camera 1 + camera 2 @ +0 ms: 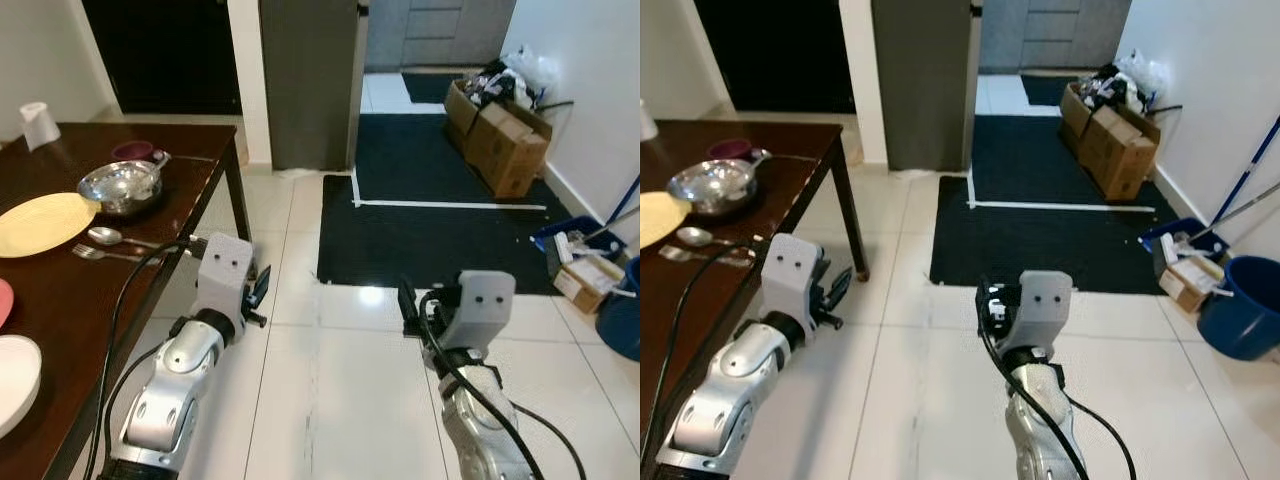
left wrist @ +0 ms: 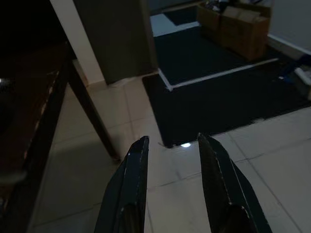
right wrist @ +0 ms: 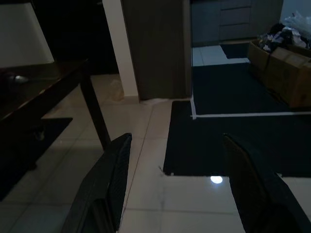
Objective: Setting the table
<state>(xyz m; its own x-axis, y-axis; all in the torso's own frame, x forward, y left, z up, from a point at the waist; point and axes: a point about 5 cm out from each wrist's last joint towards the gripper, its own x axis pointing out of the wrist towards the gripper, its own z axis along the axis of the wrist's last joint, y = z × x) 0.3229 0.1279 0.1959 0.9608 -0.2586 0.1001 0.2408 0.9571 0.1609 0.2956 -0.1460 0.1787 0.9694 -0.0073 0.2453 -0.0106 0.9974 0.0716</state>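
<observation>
A white tiled floor (image 1: 320,400) is gleaming before me, a black mat (image 1: 430,230) is lying ahead, cardboard boxes (image 1: 500,140) are sitting against the white wall (image 1: 590,90), and a dark wooden surface (image 1: 90,290) is standing at my left.

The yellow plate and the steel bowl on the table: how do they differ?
The yellow plate is flat, matte and pale yellow; the steel bowl is deep, shiny and silver. The plate lies nearer the robot, with a spoon and fork beside it; the bowl sits farther back, by a small maroon bowl. Both are round, look empty and rest on the dark wooden table.
</observation>
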